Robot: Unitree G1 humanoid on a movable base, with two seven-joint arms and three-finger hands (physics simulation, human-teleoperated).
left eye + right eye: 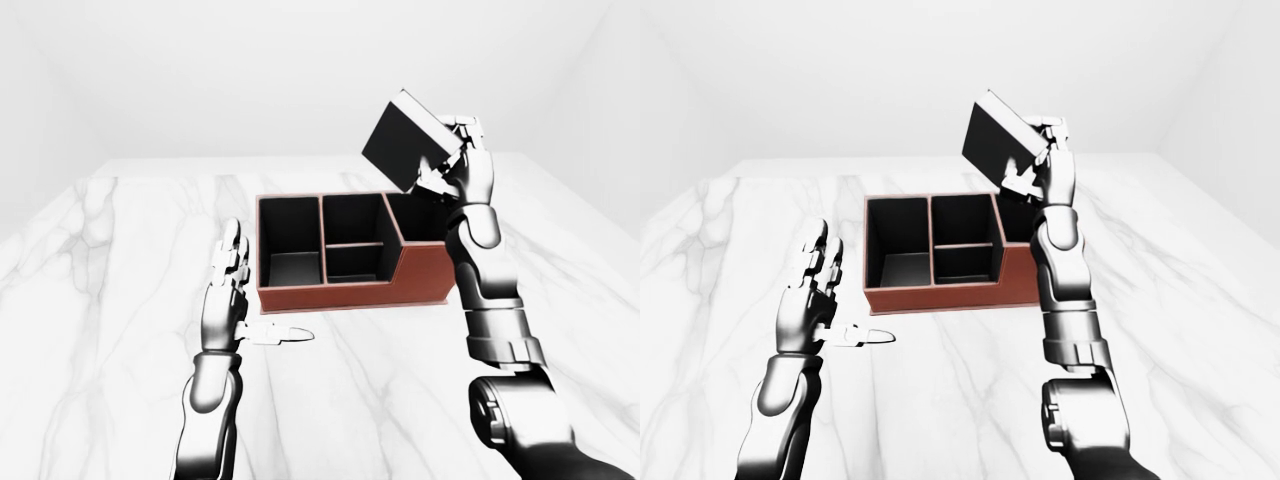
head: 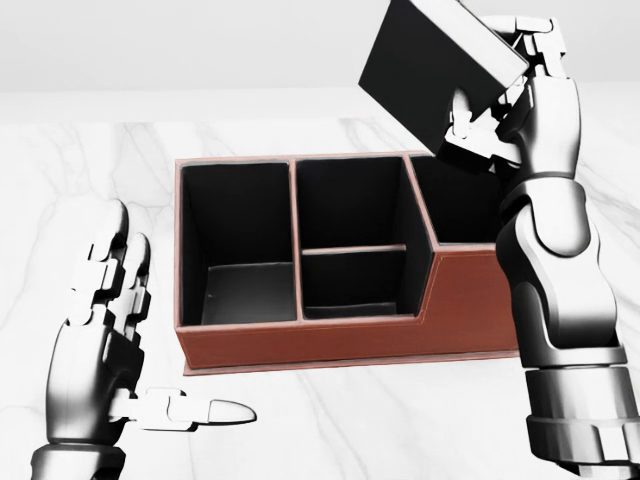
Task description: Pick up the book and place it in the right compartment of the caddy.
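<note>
— The book, a thick black hardcover block with pale page edges, was where at that moment?

— It was up in the air, tilted, clamped in the robot's silver three-finger right hand, whose fingers were wrapped round its lower right edge. It hung above the right end of the rust-brown leather caddy with black-lined compartments, touching nothing but the hand.

— And the other hand?

— The left hand was released, fingers straight and spread, thumb pointing right, over the white marble tabletop to the left of the caddy and holding nothing.

— So which step was that?

— I judged it to be the carry, close to the placing. The pick-up looked done; the book was not yet inside.

— What did the next move call for?

— The right compartment looked long and fairly narrow, and the arm hid part of it. I reckoned the book had to be turned until it lined up with that slot, then lowered between the walls before the fingers let go. Tilted as it was, a corner could have caught on the rim.
</note>
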